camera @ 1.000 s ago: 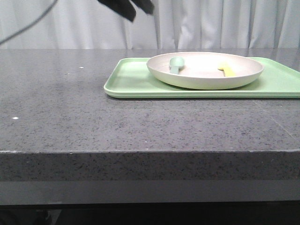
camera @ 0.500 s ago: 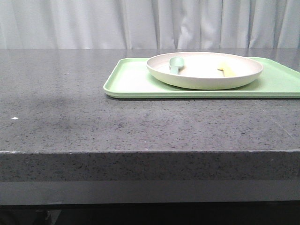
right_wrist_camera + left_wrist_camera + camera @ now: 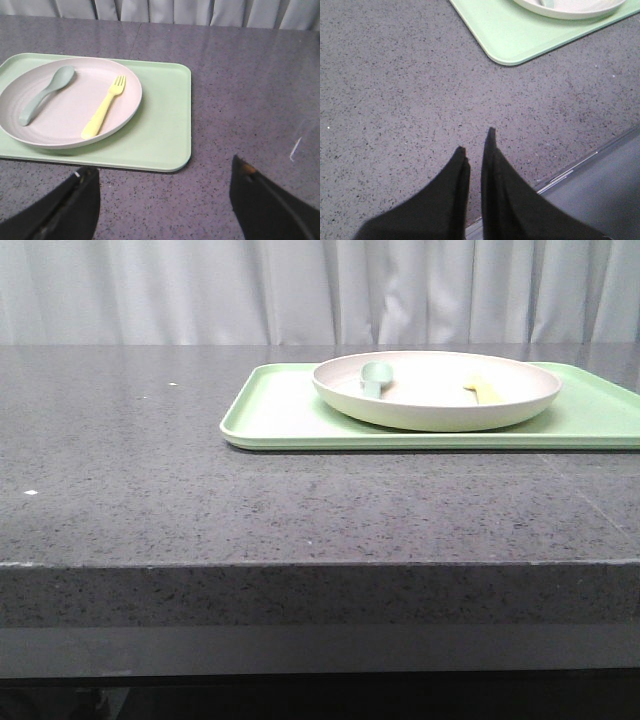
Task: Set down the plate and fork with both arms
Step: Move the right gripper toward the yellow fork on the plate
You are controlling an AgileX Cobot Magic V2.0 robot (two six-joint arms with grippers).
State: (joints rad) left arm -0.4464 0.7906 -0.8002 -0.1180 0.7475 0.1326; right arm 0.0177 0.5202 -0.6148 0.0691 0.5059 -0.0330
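The off-white plate (image 3: 437, 390) sits on the light-green tray (image 3: 280, 415) at the table's far right. It also shows in the right wrist view (image 3: 65, 115) and partly in the left wrist view (image 3: 570, 7). The pale-yellow fork (image 3: 104, 108) lies inside the plate, next to a teal spoon (image 3: 45, 94); in the front view the fork (image 3: 484, 390) is just visible over the rim. My left gripper (image 3: 476, 140) is shut and empty, over bare table near the front edge. My right gripper (image 3: 164, 167) is wide open and empty, above the table just in front of the tray's corner.
The grey speckled table (image 3: 150, 470) extends left of the tray. Its front edge (image 3: 570, 172) shows in the left wrist view. White curtains (image 3: 300, 290) hang behind the table. Neither arm shows in the front view.
A dark gripper seen at the top of the front view earlier has moved out of that view. The plate, fork and tray have not moved.
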